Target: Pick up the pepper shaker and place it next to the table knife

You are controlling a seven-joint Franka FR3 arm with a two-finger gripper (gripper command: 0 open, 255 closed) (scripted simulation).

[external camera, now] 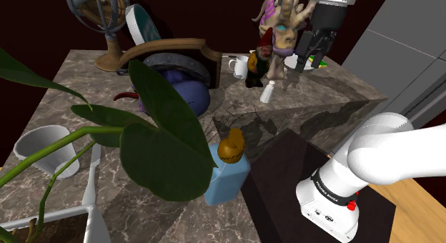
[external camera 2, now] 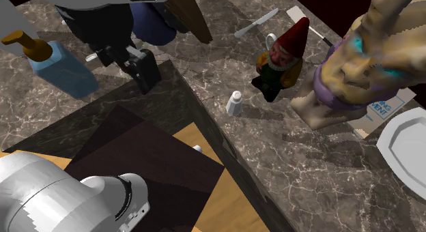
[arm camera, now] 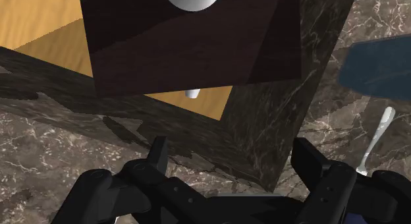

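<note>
My fingers (arm camera: pixel 159 155) hang released; the white pepper shaker (external camera 2: pixel 234 102), seven o'clock of the gnome (external camera 2: pixel 278 60), looks light, rigid, tippy; I'd pinch mid-body.

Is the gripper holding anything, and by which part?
Nothing is held. The gripper is open, with nothing between its fingers; the pepper shaker stands untouched on the counter beside the gnome.

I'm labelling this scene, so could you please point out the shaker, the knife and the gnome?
shaker (external camera 2: pixel 235 103), second exterior view, middle of its white body.
knife (external camera 2: pixel 257 23), second exterior view, midway along its length.
gnome (external camera 2: pixel 278 59), second exterior view, its face below the red hat.
</note>
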